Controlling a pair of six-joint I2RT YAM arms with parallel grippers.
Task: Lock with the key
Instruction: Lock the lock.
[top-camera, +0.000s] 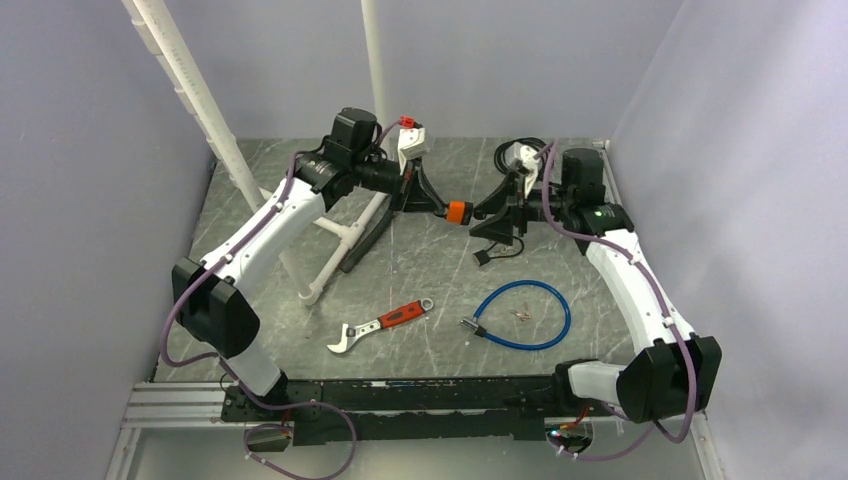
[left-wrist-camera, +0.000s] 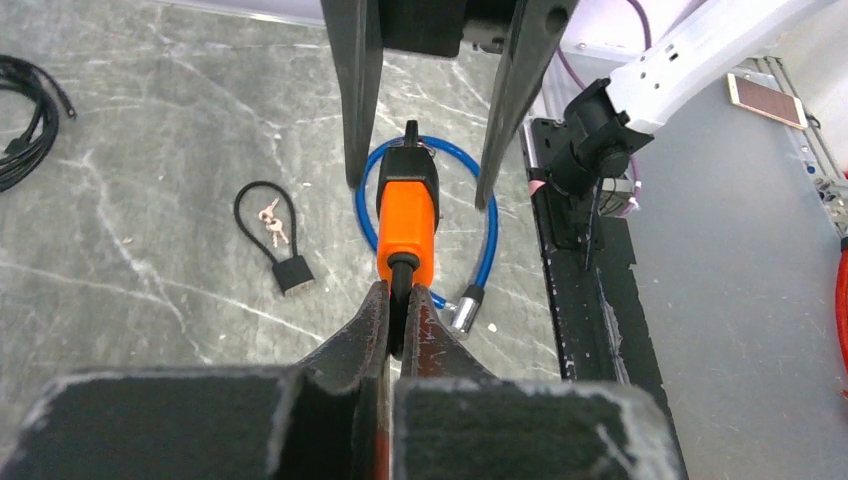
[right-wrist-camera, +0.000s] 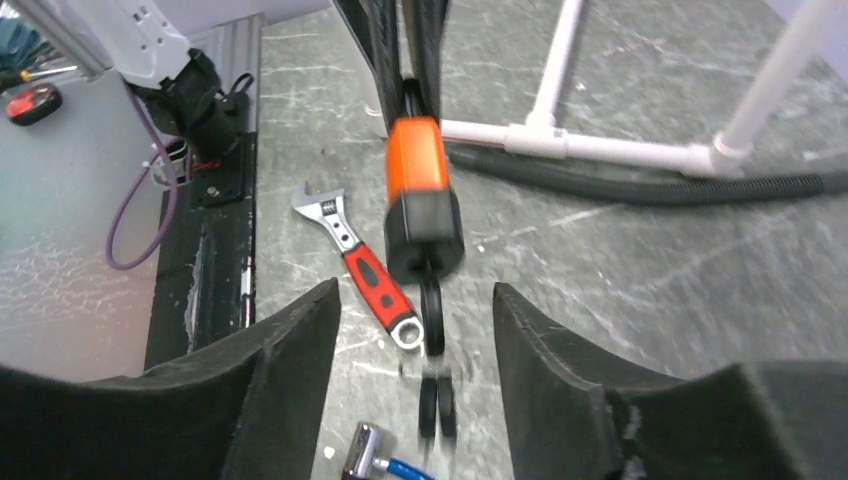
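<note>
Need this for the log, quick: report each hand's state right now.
Left hand: closed, holding the orange lock.
Right hand: open, either side of the lock, holding nothing.

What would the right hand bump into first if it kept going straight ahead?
Probably the orange lock, held up by the left hand straight in front of the open right hand. The black bit sticking out of its near end looks closest, but it's blurry.

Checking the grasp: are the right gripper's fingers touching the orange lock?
Apart. The right wrist view shows the right gripper open, bare table visible between each of its fingers and the orange lock.
</note>
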